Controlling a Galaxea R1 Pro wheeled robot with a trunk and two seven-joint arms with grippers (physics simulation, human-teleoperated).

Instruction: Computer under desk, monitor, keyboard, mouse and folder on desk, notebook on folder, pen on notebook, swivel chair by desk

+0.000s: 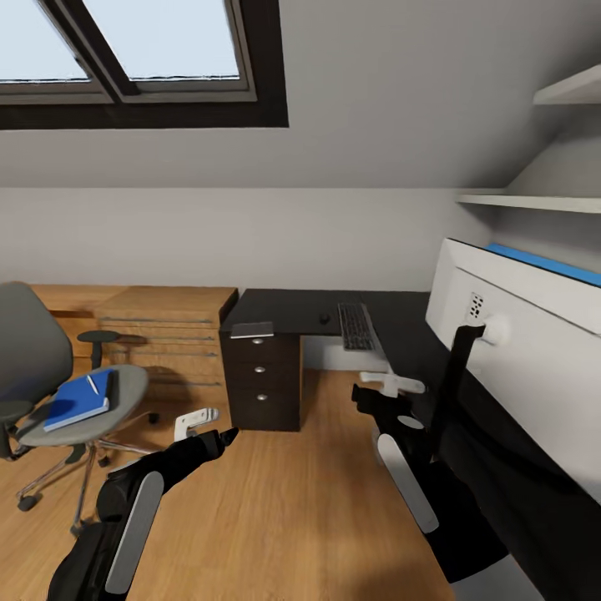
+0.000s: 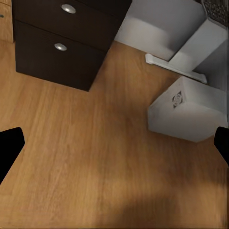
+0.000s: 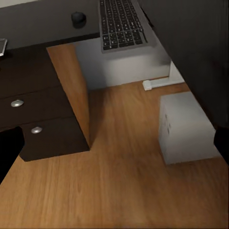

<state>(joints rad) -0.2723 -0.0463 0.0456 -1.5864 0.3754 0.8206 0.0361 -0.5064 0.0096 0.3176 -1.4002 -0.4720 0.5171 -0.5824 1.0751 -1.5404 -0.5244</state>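
Blue folder (image 1: pixel 77 402); black desk (image 1: pixel 288 309); white-grey computer (image 3: pixel 187 128).

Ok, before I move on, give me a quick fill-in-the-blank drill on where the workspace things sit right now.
1. The blue folder lies on the seat of the ____.
2. On the desk, the small black mouse sits beside the ____.
3. The white pen rests on top of the ____.
4. The white-grey computer stands on the ____, below the desk edge.

Missing words: swivel chair; keyboard; folder; floor
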